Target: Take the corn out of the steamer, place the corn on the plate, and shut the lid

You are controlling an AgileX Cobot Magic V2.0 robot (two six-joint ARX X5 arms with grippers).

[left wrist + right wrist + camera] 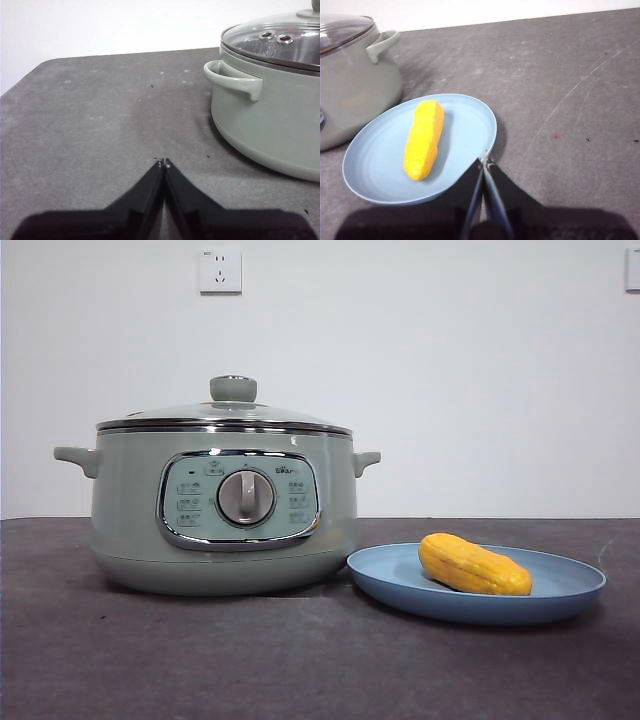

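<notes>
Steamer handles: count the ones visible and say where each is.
2. One handle sticks out from the steamer on the side away from the plate; the other handle sticks out above the plate's near rim.

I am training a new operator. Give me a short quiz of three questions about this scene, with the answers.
1. True or false: the lid sits on the steamer.
2. Where does the corn lie? A) inside the steamer B) on the plate C) on the bare table
3. Fill in: both the left end effector and the right end effector have jaws that are ____.

Key
1. True; its chrome rim rests on the pot's top.
2. B; the cob lies on the blue plate beside the pot.
3. shut; neither holds anything.
</notes>
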